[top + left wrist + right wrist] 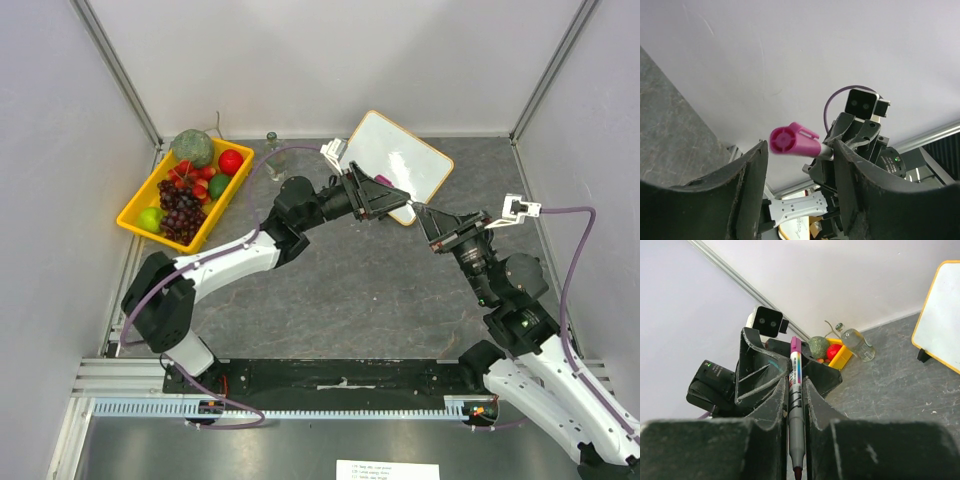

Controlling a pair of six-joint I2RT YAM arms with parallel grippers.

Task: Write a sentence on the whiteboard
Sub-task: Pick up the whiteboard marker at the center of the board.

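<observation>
The whiteboard (400, 160) lies at the back of the table, white with a yellow frame, and its corner shows in the right wrist view (945, 315). My right gripper (428, 218) (796, 385) is shut on a grey marker (796, 410). The marker's dark nib points back toward the wrist and its pink cap (796, 344) points away. My left gripper (398, 197) (799, 150) faces it just in front of the board's near edge. The pink cap (795, 141) sits between its fingertips, whose jaws stand apart with a thin gap at the left finger (752, 190).
A yellow tray (135, 215) of fruit stands at the back left, also seen in the right wrist view (844, 357). A small clear bottle (272, 150) (856, 343) stands by the back wall. Grey walls close in three sides.
</observation>
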